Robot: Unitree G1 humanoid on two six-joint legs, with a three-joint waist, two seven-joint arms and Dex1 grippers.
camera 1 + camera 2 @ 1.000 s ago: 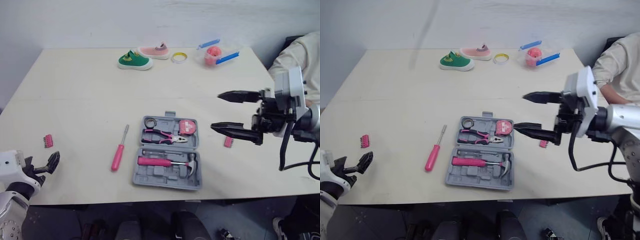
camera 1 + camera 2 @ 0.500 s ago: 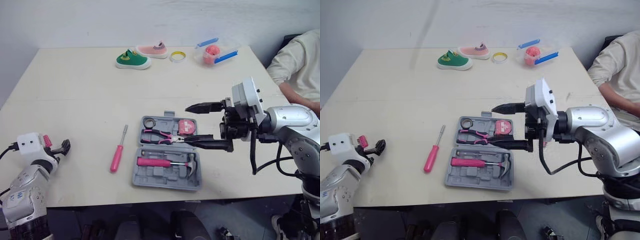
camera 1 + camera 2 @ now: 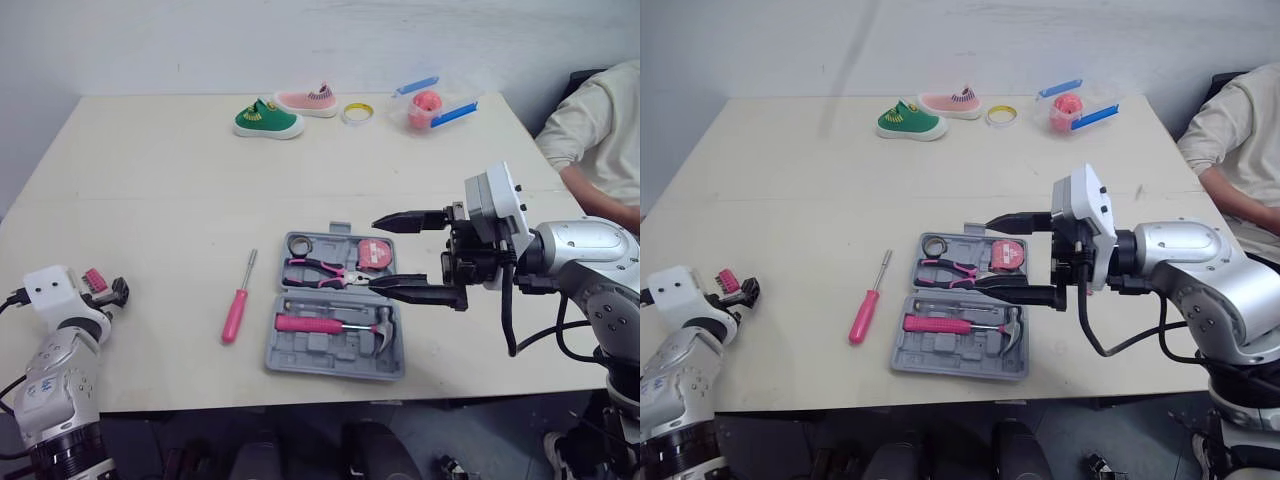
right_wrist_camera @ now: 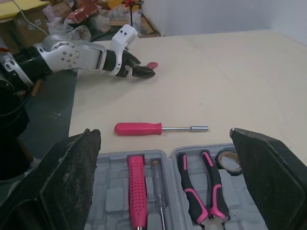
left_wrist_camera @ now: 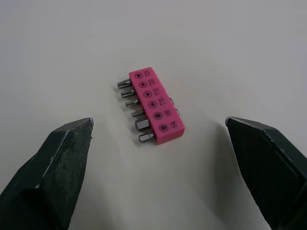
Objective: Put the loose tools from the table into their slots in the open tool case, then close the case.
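Beige desk (image 3: 150,200) runs back to a white wall (image 3: 200,40). At the near left edge the left gripper (image 3: 115,292) is spread wide, one finger on each side of a pink bit holder (image 5: 152,106) that lies flat on the desk. Neither finger touches it.

Further right lies a pink-handled screwdriver (image 3: 237,305), its shaft pointing to the far side, just left of the grey tool case (image 3: 320,347). The case lies open and flat near the middle of the desk. Its near half holds a pink-handled hammer (image 3: 320,324). Its far half holds pliers (image 3: 325,270), a small roll of tape (image 3: 300,244) and a pink tape measure (image 3: 377,254).

The right gripper (image 3: 374,253) reaches in from the right over the right end of the case, fingers wide apart and holding nothing. How high it hangs above the case cannot be told.

Along the far edge, from left to right, sit a green shoe (image 3: 268,120), a pink shoe (image 3: 308,101), a yellow ring (image 3: 355,112) and a clear box (image 3: 432,105) with blue clips. A person's sleeve (image 3: 600,115) shows at the far right.
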